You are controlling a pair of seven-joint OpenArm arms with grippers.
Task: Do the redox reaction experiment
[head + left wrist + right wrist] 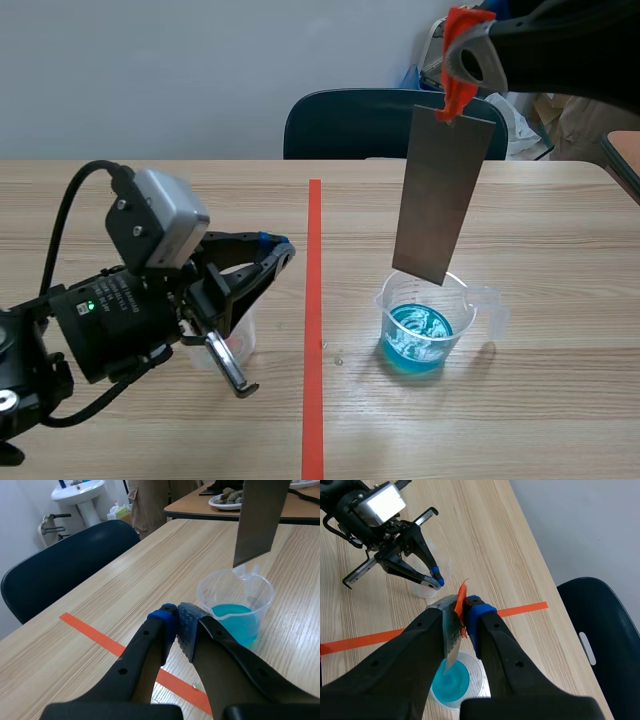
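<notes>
Right gripper clamps the orange tab on a metal strip.
It hangs over the blue-solution beaker, poised for dipping; left gripper closed, empty.

We see a light wooden table running away toward a pale wall. Behind its far edge stands 1 dark blue chair. In the left wrist view we also make out a white sink beyond the chair, and a 2nd table bearing a white plate of brownish lumps.
</notes>
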